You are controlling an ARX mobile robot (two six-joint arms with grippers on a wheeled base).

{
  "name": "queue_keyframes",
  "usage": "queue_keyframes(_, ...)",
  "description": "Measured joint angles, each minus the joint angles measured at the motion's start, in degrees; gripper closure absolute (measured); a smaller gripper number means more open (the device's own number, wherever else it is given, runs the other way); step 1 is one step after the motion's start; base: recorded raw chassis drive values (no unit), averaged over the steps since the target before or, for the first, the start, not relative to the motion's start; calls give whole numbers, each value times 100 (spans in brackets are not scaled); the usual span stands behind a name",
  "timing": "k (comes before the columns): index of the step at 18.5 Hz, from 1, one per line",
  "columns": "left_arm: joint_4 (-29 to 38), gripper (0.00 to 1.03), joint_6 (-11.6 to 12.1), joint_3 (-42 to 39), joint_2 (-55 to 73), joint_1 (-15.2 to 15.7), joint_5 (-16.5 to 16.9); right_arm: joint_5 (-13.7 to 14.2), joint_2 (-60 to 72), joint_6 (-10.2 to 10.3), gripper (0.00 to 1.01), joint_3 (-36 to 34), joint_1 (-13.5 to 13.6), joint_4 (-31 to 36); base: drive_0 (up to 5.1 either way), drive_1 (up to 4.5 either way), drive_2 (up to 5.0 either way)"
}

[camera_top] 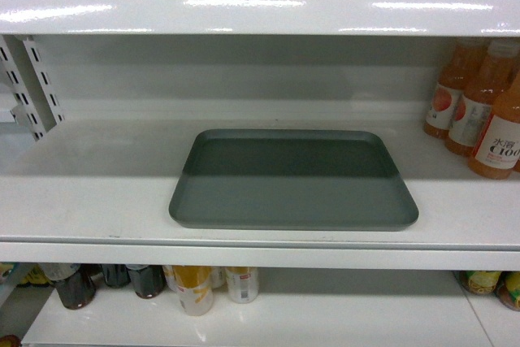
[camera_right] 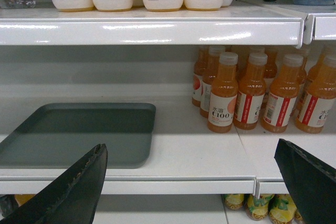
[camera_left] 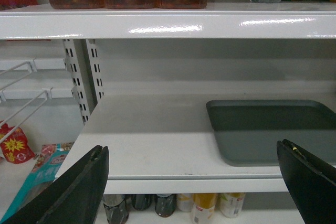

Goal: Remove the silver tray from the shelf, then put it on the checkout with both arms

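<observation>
Since the silver tray (camera_top: 292,180) lies flat near the shelf (camera_top: 89,193) front edge, left gripper (camera_left: 191,182) and right gripper (camera_right: 189,182) hang before it, fingers apart, ready for its short ends

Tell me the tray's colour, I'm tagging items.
Matte dark grey-green, plain and unmarked: the silver tray shows best in the head view.

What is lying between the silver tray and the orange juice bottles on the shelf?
Nothing: only bare white shelf separates the silver tray from the orange juice bottles, clearest in the right wrist view.
</observation>
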Motion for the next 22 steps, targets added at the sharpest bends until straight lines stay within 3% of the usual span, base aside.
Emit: queue_keyframes(22,0,5,0,0,0,0,0,0,2,0,3,0,0,0,0,0,0)
